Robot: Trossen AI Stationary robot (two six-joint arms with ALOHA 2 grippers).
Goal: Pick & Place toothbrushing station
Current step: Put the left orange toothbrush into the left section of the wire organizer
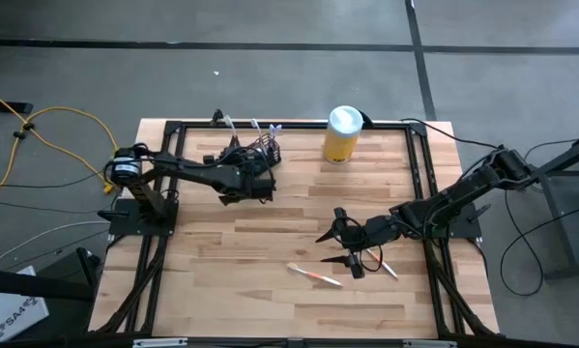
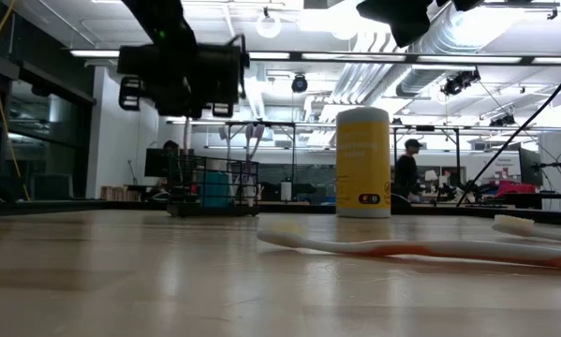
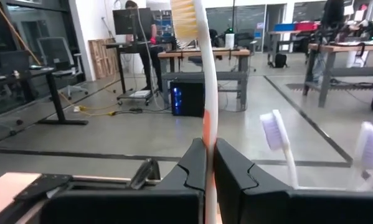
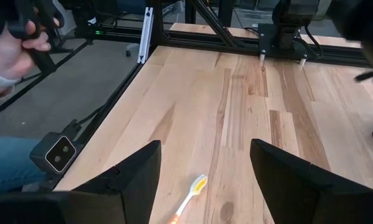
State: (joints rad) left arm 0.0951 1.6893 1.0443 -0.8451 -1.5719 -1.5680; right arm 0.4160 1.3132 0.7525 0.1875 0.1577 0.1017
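- While hovering beside the boxy black wire-mesh toothbrushing station (image 1: pixel 263 150), left fingers (image 3: pixel 192 171) clamping an upright slim white toothbrush (image 3: pixel 206 93).
- Right fingers (image 4: pixel 136 168) spreading wide above the smooth wooden table (image 4: pixel 248 118), well apart from the station.

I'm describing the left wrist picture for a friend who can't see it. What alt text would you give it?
The left tool, shut, pinches a white and orange toothbrush upright, bristles at the top. Two more white toothbrushes stand off to one side, and beyond is a workshop floor with desks.
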